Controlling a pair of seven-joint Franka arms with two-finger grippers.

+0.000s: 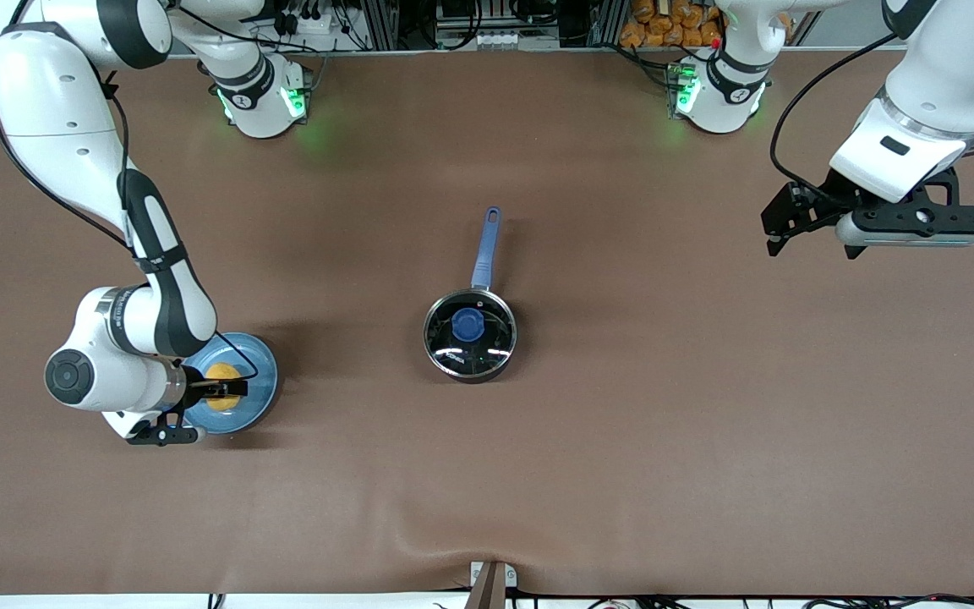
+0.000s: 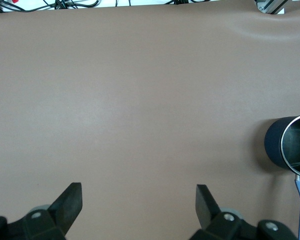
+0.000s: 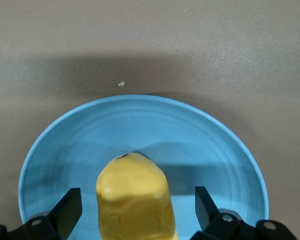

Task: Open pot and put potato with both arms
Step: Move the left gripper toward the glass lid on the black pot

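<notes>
The black pot (image 1: pixel 470 362) stands mid-table with its glass lid and blue knob (image 1: pixel 467 323) on, and its blue handle (image 1: pixel 487 245) points toward the robots' bases. The yellow potato (image 1: pixel 222 375) lies on a light-blue plate (image 1: pixel 257 359) toward the right arm's end. My right gripper (image 1: pixel 229 386) is low over the plate and open, with one finger on each side of the potato (image 3: pixel 135 200) and a gap at each finger. My left gripper (image 1: pixel 781 230) is open and empty, up over bare table at the left arm's end. Its wrist view shows the pot (image 2: pixel 275 145) at the frame's edge.
The brown mat (image 1: pixel 664 423) covers the table. A small crumb (image 3: pixel 121 84) lies on the mat beside the plate (image 3: pixel 215 150). A metal bracket (image 1: pixel 491 584) sits at the table edge nearest the front camera. Cables and equipment run along the bases' edge.
</notes>
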